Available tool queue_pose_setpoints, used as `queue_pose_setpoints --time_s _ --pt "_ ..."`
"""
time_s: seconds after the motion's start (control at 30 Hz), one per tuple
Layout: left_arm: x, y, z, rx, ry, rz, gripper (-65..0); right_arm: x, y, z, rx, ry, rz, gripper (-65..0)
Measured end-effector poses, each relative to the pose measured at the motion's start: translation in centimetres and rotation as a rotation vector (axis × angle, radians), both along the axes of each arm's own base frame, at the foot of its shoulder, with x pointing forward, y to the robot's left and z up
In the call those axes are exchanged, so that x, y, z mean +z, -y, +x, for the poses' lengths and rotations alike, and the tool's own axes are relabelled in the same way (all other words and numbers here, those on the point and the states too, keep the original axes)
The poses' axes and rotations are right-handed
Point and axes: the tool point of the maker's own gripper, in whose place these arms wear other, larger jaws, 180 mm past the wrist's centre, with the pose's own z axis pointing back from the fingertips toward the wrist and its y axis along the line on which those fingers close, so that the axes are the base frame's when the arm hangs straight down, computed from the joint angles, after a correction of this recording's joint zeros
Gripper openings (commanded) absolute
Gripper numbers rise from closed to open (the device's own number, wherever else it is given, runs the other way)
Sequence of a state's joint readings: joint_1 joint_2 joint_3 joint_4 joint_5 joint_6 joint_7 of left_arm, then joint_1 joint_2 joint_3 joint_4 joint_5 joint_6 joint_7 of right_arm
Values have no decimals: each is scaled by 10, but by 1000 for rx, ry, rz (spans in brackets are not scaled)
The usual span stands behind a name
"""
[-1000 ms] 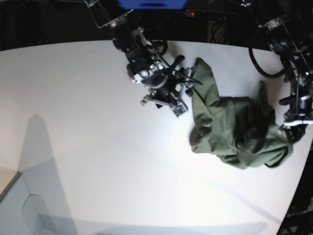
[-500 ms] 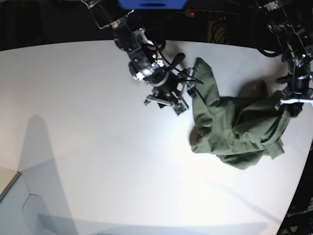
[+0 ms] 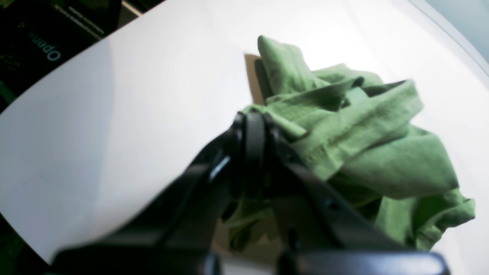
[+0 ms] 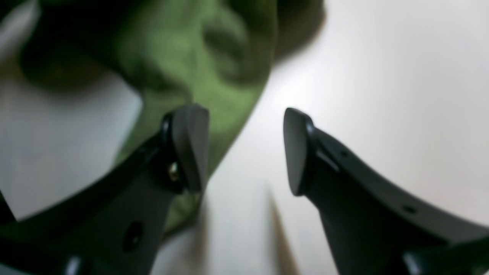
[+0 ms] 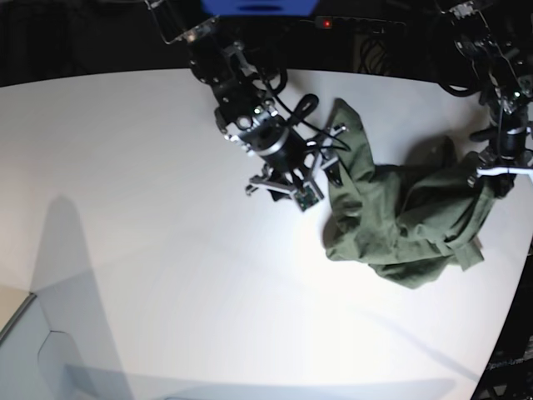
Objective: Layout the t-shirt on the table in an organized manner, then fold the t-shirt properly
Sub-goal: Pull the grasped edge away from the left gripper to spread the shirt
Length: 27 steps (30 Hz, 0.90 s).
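T-shirt (image 5: 400,217) ×1 crumpled on 1 table (image 5: 150,208), left tool (image 3: 254,126) clamped on its cloth, right tool (image 4: 246,149) spread apart.

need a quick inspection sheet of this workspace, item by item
surface: white table, bare apart from the shirt; arm shadows at the lower left.
job's things: olive t-shirt crumpled in a heap at the table's right side, not laid out.
clutter: nothing seen.
grippers: left gripper shut on the t-shirt, lifting an edge; right gripper open, jaws straddling the shirt's border.
cables: black cables loop along the far edge and on both arms.
surroundings: dark background, a red light and a blue object beyond the table.
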<state>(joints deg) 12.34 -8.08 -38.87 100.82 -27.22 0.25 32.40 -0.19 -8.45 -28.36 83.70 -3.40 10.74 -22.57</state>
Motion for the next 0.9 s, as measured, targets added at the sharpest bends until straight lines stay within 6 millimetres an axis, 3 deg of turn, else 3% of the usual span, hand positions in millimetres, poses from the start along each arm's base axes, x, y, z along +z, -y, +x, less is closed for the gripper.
queue_pose_setpoints --time_s 0.1,0.3,0.5,0.73,0.83,0.9 --pt "0 0 0 -1 -1 0 -647 1 -11 -5 40 11 -11 -332" --pt "-2 0 -2 -2 -8 2 -647 -52 -33 -45 149 -116 -84 -334" --pt "-8 1 -11 -2 -32 2 -647 -49 -38 -41 147 -75 -44 -334" --pt "-7 1 -10 -3 -29 3 -647 -59 -25 -26 113 -85 -64 -344" --pt "-7 1 -10 -3 -31 4 -647 -68 -15 -9 73 -95 -58 -429" --pt "-9 1 -13 -3 -38 4 -647 -72 -6 5 41 -100 -58 -547"
